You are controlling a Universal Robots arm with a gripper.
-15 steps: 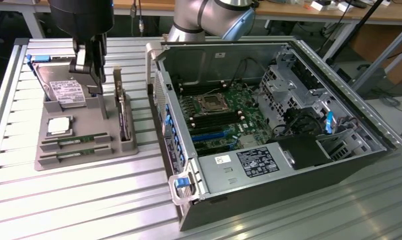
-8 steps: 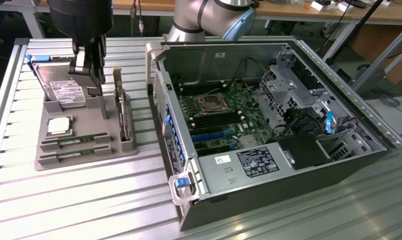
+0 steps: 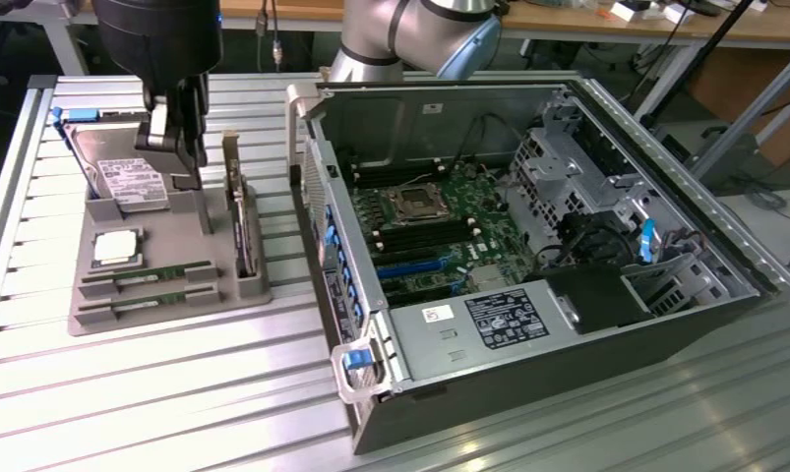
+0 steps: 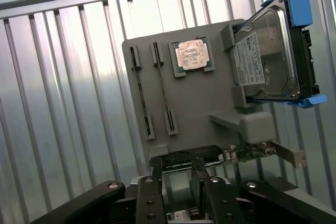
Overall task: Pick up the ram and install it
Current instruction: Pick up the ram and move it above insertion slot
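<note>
On the table's [image 3: 171,393] grey tray [image 3: 171,234], the ram [image 3: 146,276] lies slotted, clear of the parted jaws.

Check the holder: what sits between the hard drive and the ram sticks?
The square silver CPU, in its pocket on the grey holder, lies between the hard drive and the two ram sticks. Exterior and wrist views both show it.

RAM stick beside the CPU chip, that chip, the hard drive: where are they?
RAM stick [image 3: 148,274]: exterior view, middle of its green edge.
CPU chip [image 4: 192,55]: wrist view, centre of its silver lid.
Hard drive [image 4: 268,59]: wrist view, its top cover.
</note>
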